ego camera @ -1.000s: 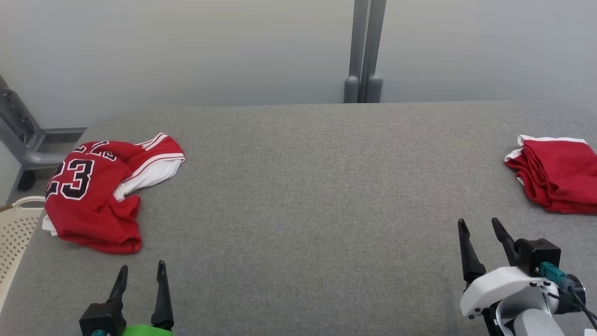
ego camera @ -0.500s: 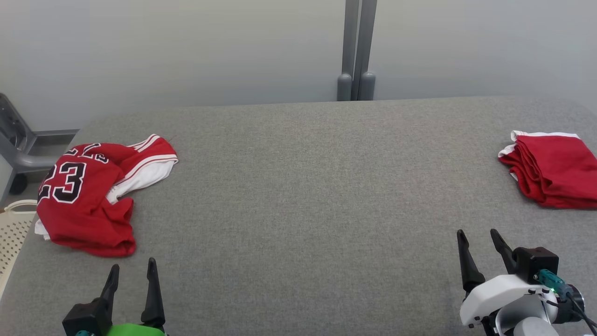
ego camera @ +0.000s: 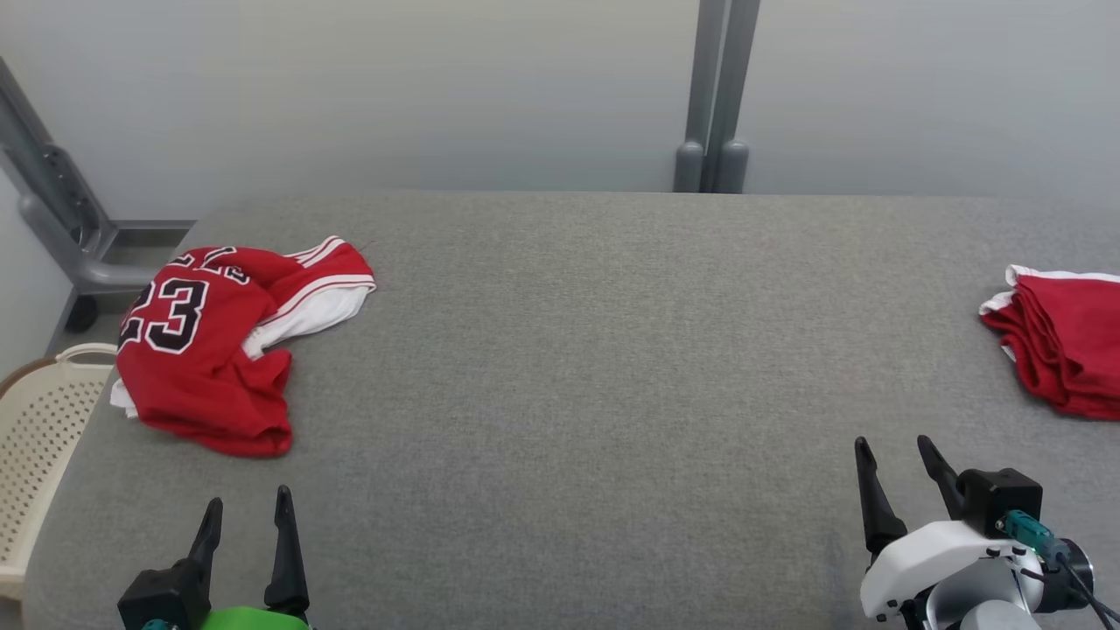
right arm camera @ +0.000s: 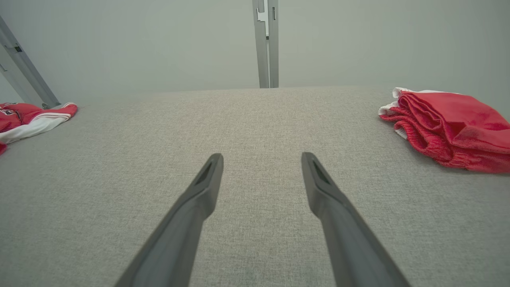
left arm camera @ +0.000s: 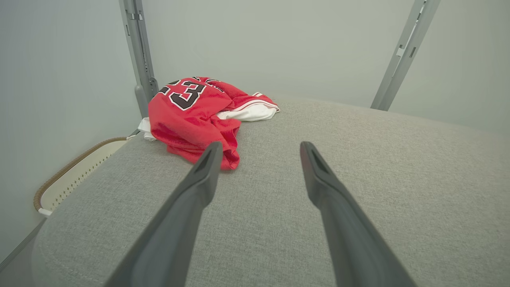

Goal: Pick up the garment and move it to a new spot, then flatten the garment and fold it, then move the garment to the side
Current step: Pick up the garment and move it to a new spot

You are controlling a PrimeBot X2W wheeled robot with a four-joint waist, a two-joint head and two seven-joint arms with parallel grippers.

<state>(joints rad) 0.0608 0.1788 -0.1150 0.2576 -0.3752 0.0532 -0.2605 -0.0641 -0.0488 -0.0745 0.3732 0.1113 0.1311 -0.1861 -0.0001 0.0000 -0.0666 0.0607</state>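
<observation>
Only the camera has turned; the jersey lies crumpled at the left edge of the table. Both the left gripper and the right gripper stand open, empty. Better to pinch a raised fold and lift slowly.

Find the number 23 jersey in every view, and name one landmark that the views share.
Head view: jersey at middle left, crumpled.
Left wrist view: jersey at upper left of centre.
Right wrist view: jersey at the far left edge, partly cut off.
Shared landmark: the grey post just behind the jersey.
</observation>
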